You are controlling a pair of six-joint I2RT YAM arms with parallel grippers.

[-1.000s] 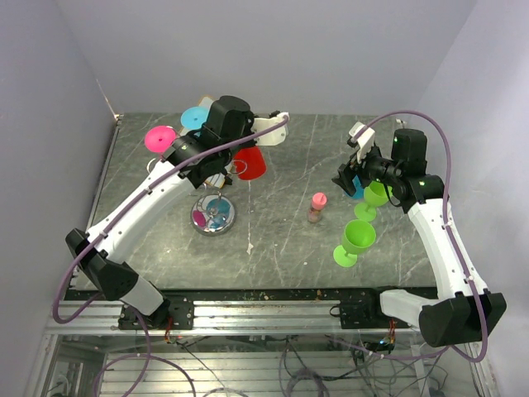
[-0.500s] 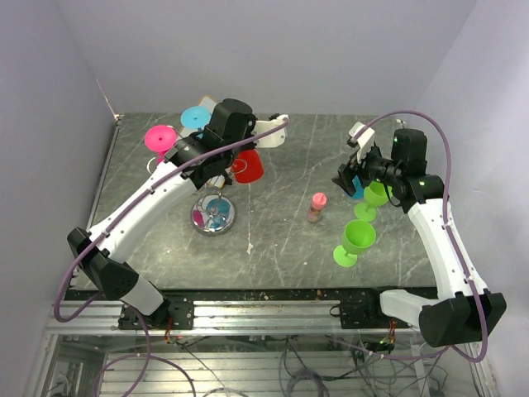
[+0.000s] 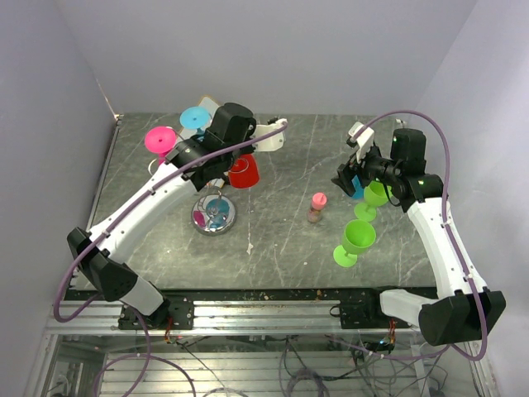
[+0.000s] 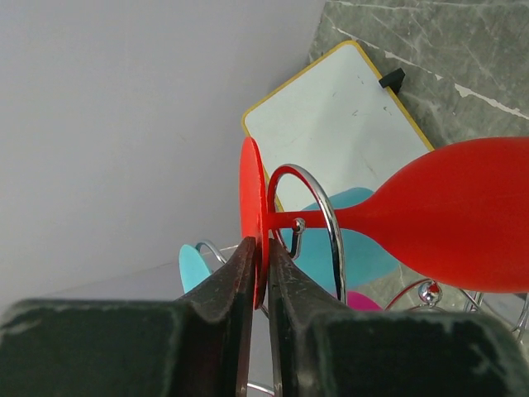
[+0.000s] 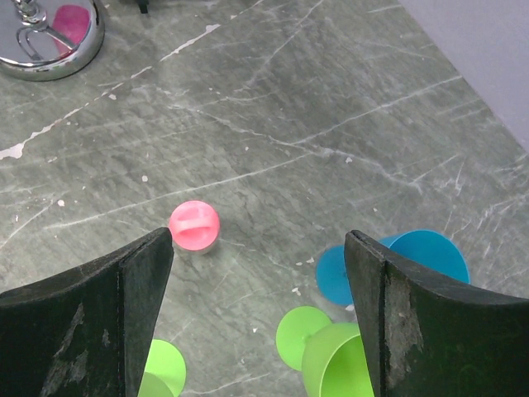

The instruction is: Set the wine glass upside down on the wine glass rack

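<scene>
So the left tool (image 4: 261, 252) has its two jaws pinched nearly together on the thin edge of the red wine glass (image 4: 463, 215)'s foot disc. Holding it by the foot makes sense: that keeps the stem free to slide into a hook.

The glass is up at the top of the wine glass rack (image 3: 214, 215), not on the counter (image 3: 281, 223). In the left wrist view the stem runs right across one of the rack's curled wire loops (image 4: 326, 215), with the foot on one side of the loop and the bowl on the other. I can't tell whether the wire is actually carrying any weight. My guess is it's mid-hang and not let go yet.

A pink glass (image 3: 160, 138) and a light blue one (image 3: 197, 117) sit at the rack's far side, with a white board (image 4: 331, 124) behind.

The right tool (image 5: 256, 248) is well off to the rack's right, jaws spread wide with nothing in them, parked over the green glasses (image 3: 358, 238), another blue glass (image 5: 430, 256) and a small pink-capped bottle (image 5: 194, 226). Looks like it's just keeping out of the way.
</scene>
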